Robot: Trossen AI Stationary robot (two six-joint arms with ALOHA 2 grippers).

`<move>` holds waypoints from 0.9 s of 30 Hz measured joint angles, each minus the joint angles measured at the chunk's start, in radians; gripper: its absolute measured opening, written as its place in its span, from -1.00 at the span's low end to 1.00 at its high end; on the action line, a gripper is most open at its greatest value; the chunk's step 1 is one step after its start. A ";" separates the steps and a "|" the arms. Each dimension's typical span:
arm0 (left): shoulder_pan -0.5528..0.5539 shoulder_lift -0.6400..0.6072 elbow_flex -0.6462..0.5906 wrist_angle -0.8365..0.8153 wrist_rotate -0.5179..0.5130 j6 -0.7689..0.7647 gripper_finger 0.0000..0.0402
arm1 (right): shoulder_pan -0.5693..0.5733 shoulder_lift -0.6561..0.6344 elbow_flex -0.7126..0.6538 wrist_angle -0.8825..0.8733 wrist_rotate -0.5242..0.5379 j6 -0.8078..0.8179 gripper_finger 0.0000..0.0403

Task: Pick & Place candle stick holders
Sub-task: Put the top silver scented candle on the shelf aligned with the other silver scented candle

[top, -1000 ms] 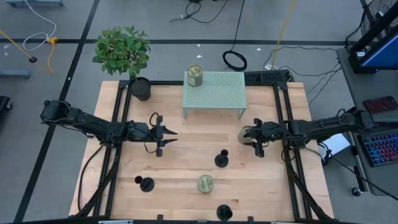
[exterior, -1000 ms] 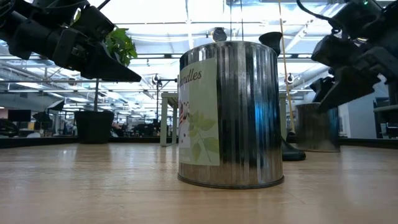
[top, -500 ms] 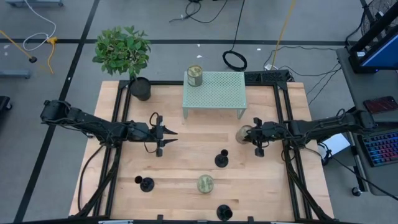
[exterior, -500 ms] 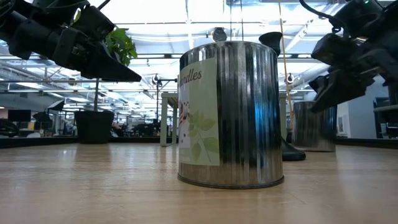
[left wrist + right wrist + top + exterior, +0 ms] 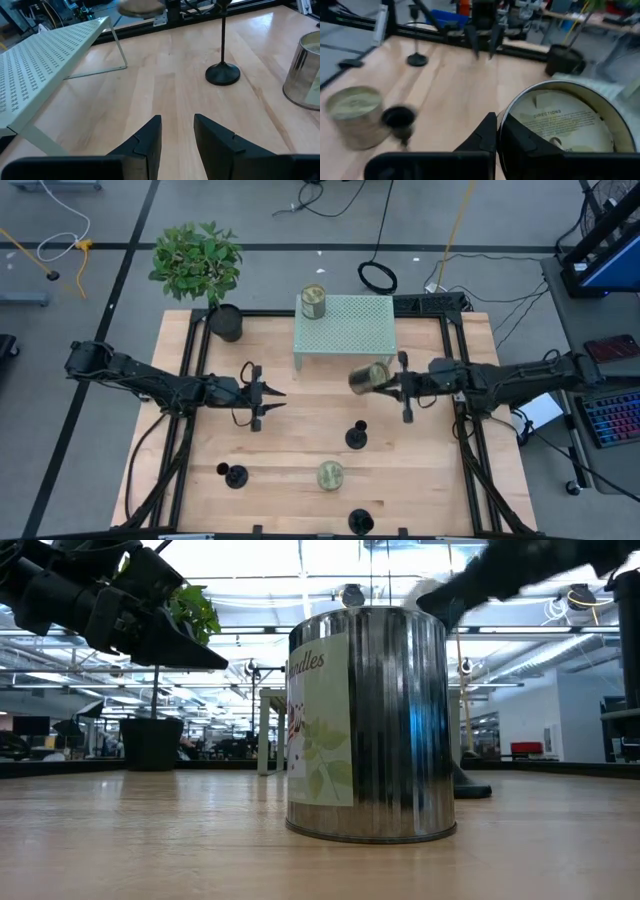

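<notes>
One tin can is clamped between the right gripper [image 5: 385,384] jaws, carried above the table [image 5: 300,420] beside the rack [image 5: 345,328]. Smooth rigid metal, probably light and slippery; best held across the wall. Left gripper [image 5: 272,398] waits, jaws slightly apart, nothing between them.

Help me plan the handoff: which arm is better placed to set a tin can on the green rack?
Right. The right gripper already holds a tin can lifted beside the green rack; the left gripper hovers empty, farther away.
</notes>
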 joint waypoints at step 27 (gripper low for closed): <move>0.000 0.000 0.000 0.002 0.001 0.017 -0.39 | -0.522 0.668 0.904 -0.747 0.031 -0.156 -0.99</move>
